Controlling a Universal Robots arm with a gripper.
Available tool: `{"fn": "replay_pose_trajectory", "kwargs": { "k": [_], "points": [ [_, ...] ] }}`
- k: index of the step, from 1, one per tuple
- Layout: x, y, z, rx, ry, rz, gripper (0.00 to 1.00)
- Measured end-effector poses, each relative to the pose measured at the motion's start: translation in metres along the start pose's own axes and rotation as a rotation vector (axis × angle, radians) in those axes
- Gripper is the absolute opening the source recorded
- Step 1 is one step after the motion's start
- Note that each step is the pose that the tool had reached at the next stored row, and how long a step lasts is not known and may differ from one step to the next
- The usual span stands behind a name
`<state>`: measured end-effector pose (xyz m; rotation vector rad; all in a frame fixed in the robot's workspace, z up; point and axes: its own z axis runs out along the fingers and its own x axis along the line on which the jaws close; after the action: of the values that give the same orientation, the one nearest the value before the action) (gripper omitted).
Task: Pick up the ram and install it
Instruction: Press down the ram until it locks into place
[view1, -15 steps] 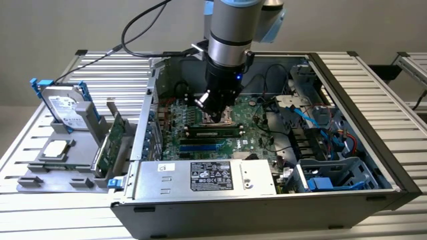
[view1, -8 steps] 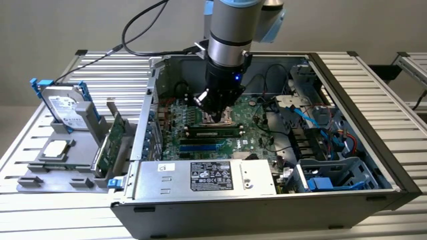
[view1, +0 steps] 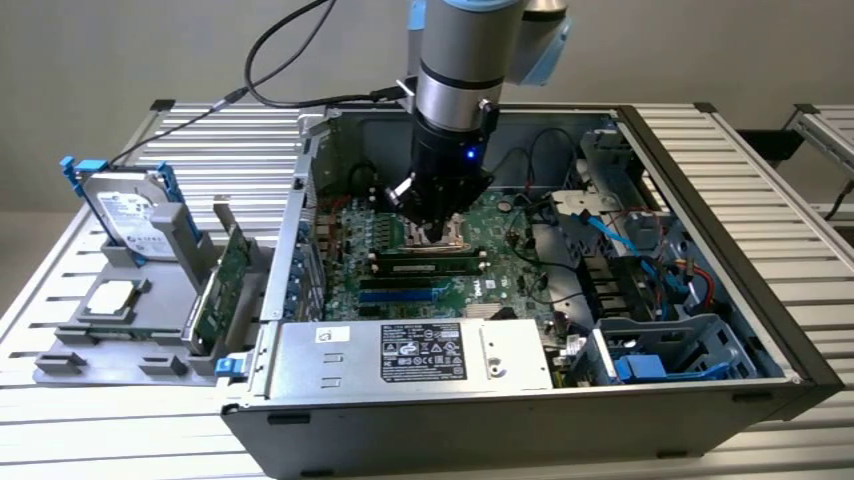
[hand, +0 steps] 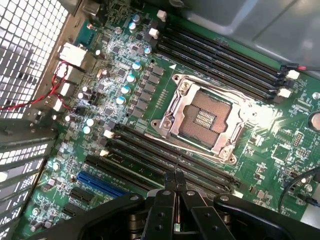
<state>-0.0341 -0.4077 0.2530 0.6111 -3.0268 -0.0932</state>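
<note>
The gripper (hand: 175, 181) is positioned over the motherboard (hand: 125, 95), beside the CPU socket (hand: 205, 120). Its jaws are closed together, with nothing held. A ram (view1: 427, 267) is seated in a slot.

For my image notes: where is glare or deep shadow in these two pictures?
Wrist view: bright glare on the metal frame of the CPU socket and the case grille; the shut gripper is dark. Exterior view: even light, with shadow inside the computer case.

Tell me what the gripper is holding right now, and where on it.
Nothing. The gripper is shut with its fingertips pressed together and empty, above the memory slots beside the CPU socket.
</note>
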Motion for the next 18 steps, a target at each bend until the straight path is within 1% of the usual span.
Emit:
{"fn": "replay_pose_trajectory", "kwargs": {
  "k": [5,9,13,18],
  "points": [
    [0.0002,0.0004,-0.0055,-0.002,-0.0035,0.052,0.11],
    [0.0002,0.0005,-0.007,-0.0032,-0.0063,0.089,0.11],
    [0.0003,0.0005,-0.0073,0.0009,-0.0067,0.127,0.11],
    [0.0003,0.0005,-0.0074,0.0085,-0.0065,0.176,0.11]
  ]
}}
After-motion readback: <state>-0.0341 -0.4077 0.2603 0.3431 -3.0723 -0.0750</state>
